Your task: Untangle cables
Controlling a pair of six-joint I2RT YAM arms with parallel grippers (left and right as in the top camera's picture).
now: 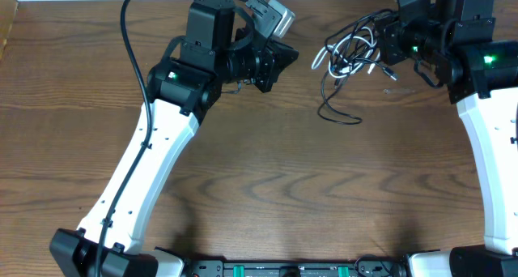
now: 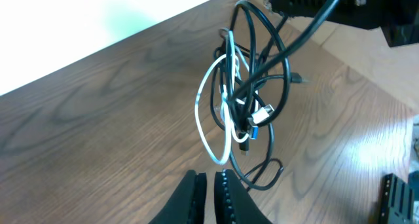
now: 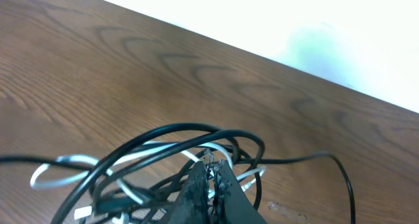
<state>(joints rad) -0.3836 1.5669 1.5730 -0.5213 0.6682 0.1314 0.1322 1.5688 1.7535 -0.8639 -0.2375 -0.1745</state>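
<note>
- The cables (image 1: pixel 350 54), black cords and one white, hang as a tangle at about 1 o'clock over the worktop (image 1: pixel 267 172), with a black loop trailing toward 6 o'clock.
- The right tool (image 3: pixel 211 178) is pinched closed, seemingly on black strands of the tangle.
- The left tool (image 2: pixel 208 185) is slightly open and empty, at the tangle's 9 o'clock and apart from it.

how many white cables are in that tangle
1: the white cable loops through the black cables that the right gripper holds over the table's far right. More could be hidden among them.
</note>
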